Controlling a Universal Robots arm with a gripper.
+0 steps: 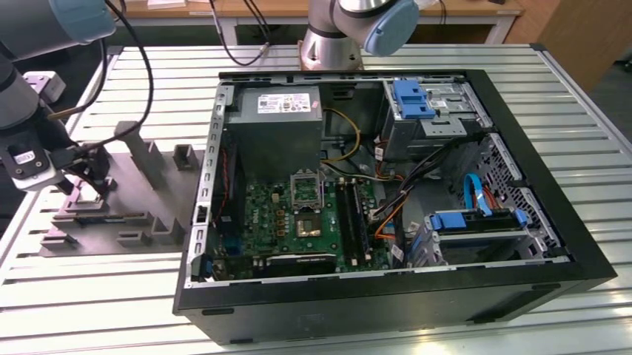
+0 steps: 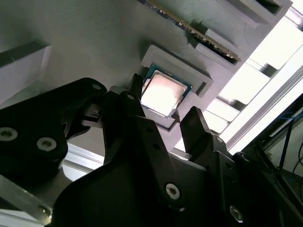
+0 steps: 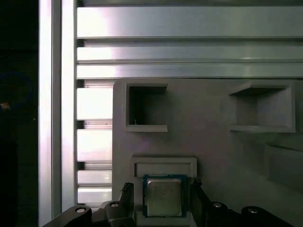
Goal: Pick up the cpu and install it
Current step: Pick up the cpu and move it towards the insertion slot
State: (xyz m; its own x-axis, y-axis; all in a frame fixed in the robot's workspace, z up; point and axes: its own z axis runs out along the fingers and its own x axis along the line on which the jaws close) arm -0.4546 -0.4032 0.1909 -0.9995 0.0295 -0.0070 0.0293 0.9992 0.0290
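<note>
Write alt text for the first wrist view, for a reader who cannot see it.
A cpu sits in a raised seat on a grey tray, with the open jaws of the gripper standing on either side of it. The tray rests on a slatted metal table.

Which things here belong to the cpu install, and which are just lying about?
Job: cpu, seated in the grey tray; open gripper straddling it; socket in the case.
Bystanders: power supply, blue drive caddies, cables.
</note>
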